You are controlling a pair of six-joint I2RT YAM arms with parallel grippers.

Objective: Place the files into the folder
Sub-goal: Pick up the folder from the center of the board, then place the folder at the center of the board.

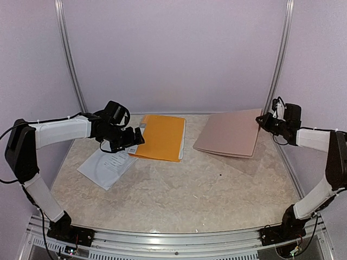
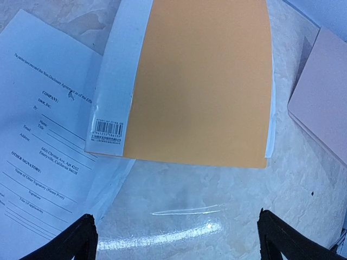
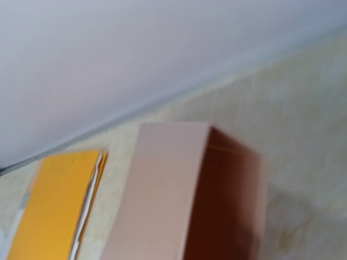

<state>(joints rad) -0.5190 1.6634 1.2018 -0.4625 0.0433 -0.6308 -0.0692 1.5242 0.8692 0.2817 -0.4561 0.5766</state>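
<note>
Files, thin white printed paper sheets [image 1: 107, 169], lie loose front-left on beige marbled table [image 1: 190, 195]; none filed yet.

Top view: L arm bends over them, left gripper [image 1: 129, 142] spread wide, empty, beside orange-covered booklet [image 1: 160, 136]. R arm reaches far-right, right gripper [image 1: 264, 122] pinched on corner of taupe card folder [image 1: 227, 132].

L wrist: booklet overlaps sheets' edge.

R wrist: folder cover tilted up, so prob. part-open; loading all left.
</note>
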